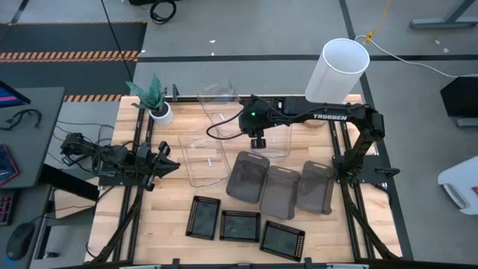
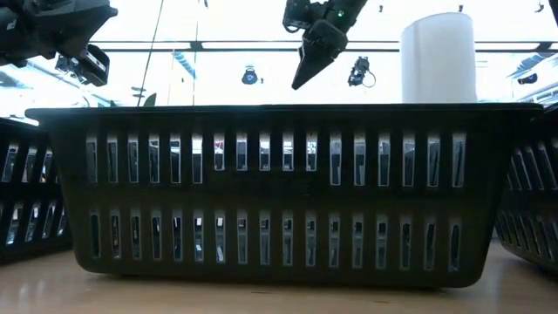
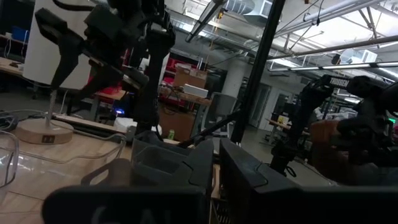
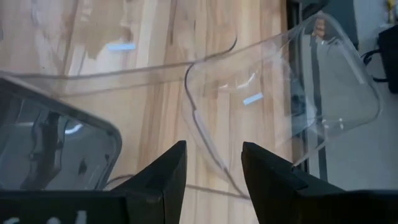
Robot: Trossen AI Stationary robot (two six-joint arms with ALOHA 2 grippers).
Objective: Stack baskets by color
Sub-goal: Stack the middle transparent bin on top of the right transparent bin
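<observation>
Right gripper (image 4: 212, 163) first: its two dark fingers (image 4: 166, 171) stand apart with a clear gap and nothing between them, hovering well above the rim of a clear deep plastic bin (image 4: 280, 93) near the middle of the wooden table (image 1: 168, 209). White lettering reading "TROSSEN" shows on the right arm (image 1: 328, 116). Left gripper (image 1: 166, 161) waits by the table's left edge; its fingers, I cannot tell. Three smoky dark-grey bins (image 1: 280, 187) sit mid-table, three black mesh-walled trays (image 1: 240, 224) along the near edge.
</observation>
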